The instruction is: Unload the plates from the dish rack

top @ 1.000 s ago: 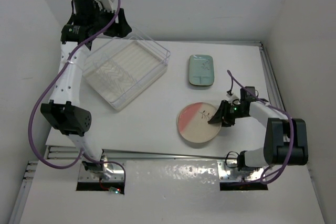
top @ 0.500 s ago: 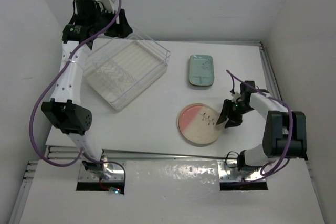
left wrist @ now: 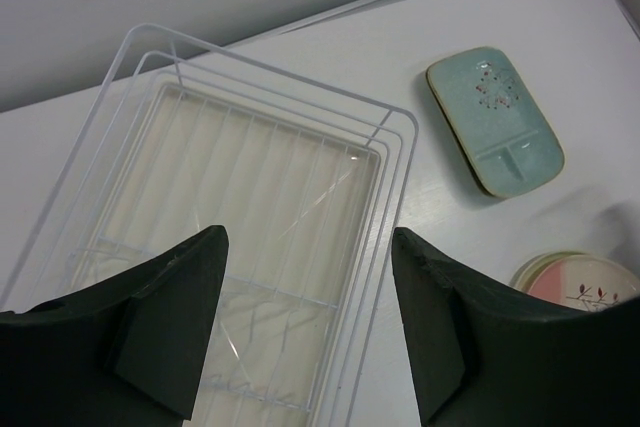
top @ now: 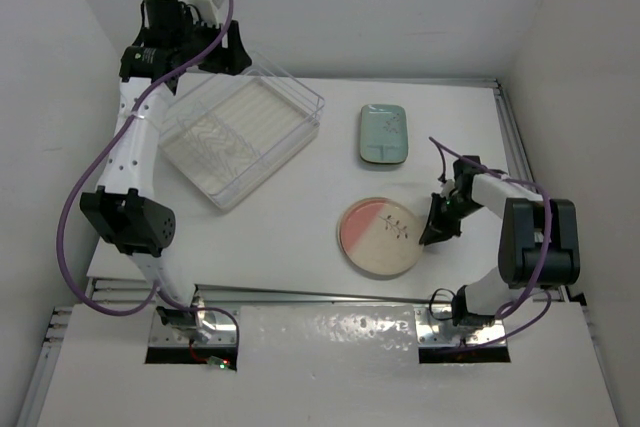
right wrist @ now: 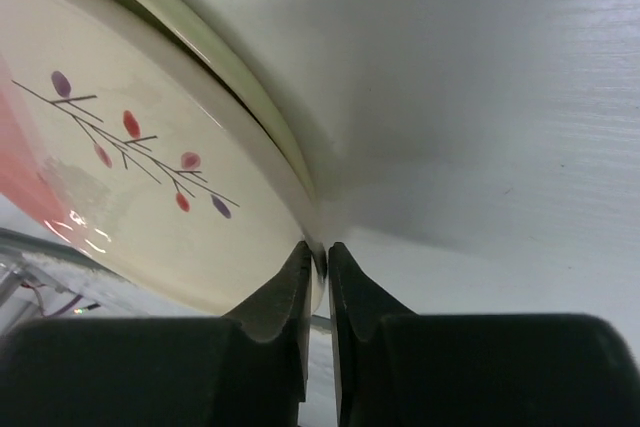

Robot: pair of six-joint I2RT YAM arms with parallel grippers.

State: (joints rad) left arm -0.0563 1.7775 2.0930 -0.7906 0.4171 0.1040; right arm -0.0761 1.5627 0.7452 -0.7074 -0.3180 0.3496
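Note:
The round pink-and-cream plate [top: 378,237] lies on the table, stacked on a yellow-green-rimmed plate [right wrist: 215,52] whose edge shows under it in the right wrist view. My right gripper [top: 431,231] is shut on the pink plate's right rim [right wrist: 318,252]. A pale blue-green rectangular plate [top: 385,134] lies flat further back and also shows in the left wrist view [left wrist: 495,119]. The clear dish rack [top: 300,97] holds no plates. My left gripper [top: 226,53] hangs open and empty above the rack's far side [left wrist: 395,147].
White walls close in on the left, back and right. A metal rail runs along the table's near edge [top: 300,294]. The right arm's purple cable [top: 445,159] loops above its wrist.
My right gripper has moved right and down to the pink plate's rim, and the plate now lies flatter. The left arm has hardly moved.

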